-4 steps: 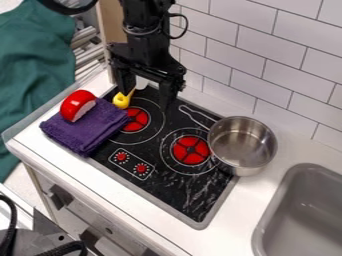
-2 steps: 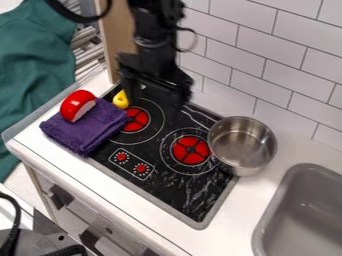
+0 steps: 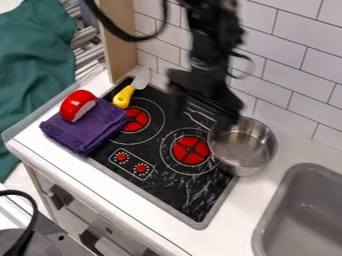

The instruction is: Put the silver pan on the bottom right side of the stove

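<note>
A folded purple cloth [image 3: 83,131] lay left of centre, with a glossy red object [image 3: 75,104], its flat side paler, resting on its upper left part; just beside the cloth was a yellow-handled utensil [image 3: 123,97], its pale blade directed to the upper right. Green fabric [image 3: 33,65] occupied the upper left, white wall tiles [image 3: 297,82] the upper right, and a grey sink [image 3: 265,217] the lower right.

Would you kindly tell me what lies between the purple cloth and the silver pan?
The camera view shows the black stove top, with its two red burners, between the cloth and the pan.
</note>
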`<state>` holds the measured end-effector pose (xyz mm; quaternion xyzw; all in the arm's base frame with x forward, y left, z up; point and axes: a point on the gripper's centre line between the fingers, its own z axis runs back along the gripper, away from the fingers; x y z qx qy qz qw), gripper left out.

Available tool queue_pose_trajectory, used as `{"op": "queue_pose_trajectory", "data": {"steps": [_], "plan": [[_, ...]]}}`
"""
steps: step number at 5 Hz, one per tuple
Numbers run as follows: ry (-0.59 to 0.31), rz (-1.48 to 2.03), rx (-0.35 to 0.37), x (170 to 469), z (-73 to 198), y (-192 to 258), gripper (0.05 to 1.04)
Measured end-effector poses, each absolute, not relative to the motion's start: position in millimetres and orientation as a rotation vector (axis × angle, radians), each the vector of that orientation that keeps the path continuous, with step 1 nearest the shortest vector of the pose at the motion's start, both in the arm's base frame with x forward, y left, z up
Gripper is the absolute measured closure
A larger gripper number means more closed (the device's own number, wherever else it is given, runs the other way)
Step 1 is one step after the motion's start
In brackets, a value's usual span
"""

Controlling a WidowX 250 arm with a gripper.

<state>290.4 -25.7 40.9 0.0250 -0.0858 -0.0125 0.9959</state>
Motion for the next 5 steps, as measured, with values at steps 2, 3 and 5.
{"op": "queue_pose_trajectory", "data": {"steps": [2,3,5], "plan": [[-0.213,-0.053,-0.111,303,17,-69,0.075],[-0.225,-0.061,-0.149,307,3,-76,0.075],[-0.187,-0.101,-0.16,312,-24,-79,0.075]]}}
